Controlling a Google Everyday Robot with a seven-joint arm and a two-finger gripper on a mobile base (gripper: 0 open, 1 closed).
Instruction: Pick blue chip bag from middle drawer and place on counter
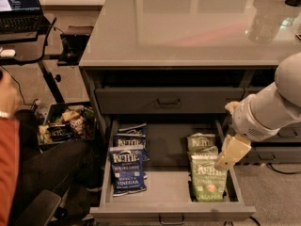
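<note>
1. The blue chip bag lies flat in the left half of the middle drawer, close to the front wall. Its white word "VINEGAR" is at the low end. The drawer is pulled wide open, and it has a small dark pull on the front.
2. A green chip bag lies on the right side of the same drawer, also near the front. Bare drawer floor shows between it and the blue chip bag.
3. The pincer hangs at the right side of the drawer, over the top corner of that green bag. It is pale and points down and to the left. It is released. It is well apart from the blue chip bag.
4. Two more blue bags lie behind the blue chip bag, each partly under the next. A second green bag lies behind the front green one.
5. The white arm goes up and to the right from the pincer.
6. A dark box of snacks sits on the floor to the left. A person's hand and red sleeve show at the left edge.
7. A shut drawer sits above the open one.
8. The counter is on top, light grey and shiny.
9. Far back on the left, a laptop sits on a small dark table.
</note>
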